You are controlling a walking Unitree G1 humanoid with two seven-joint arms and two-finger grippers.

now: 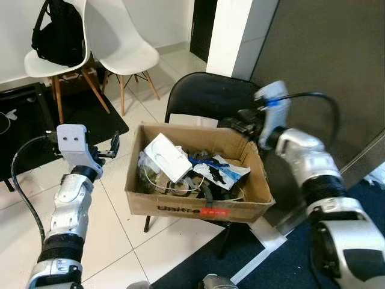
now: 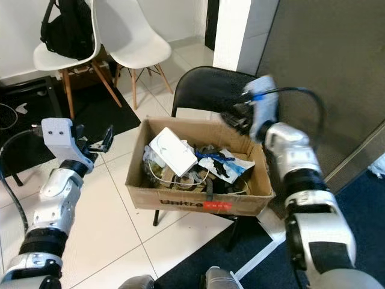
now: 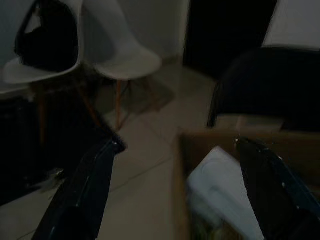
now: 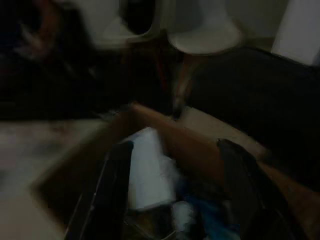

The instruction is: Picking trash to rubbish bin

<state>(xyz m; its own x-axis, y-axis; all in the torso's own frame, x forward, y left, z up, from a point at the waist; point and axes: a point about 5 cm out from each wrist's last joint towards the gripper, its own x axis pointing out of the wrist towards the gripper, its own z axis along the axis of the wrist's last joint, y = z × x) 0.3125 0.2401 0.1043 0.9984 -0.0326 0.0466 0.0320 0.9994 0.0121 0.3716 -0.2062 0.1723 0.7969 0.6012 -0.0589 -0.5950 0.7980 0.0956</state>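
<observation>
Both grippers, left point(image 3: 172, 187) and right point(image 4: 175, 192), gape empty by the trash-filled cardboard box point(image 1: 198, 208); dim wrist views blur its contents

Our head cameras look down on the cardboard box point(image 1: 198, 208) at frame centre; both wrist cameras share it, closer.

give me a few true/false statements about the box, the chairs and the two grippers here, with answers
1. The cardboard box sits on a black chair. True.
2. The box is empty. False: it holds a white carton and other trash.
3. The left gripper is open, beside the box. True.
4. The right gripper grips the white carton. False: it is open and empty, at the box's far rim.
5. A black bag hangs on a white chair. True.
</observation>
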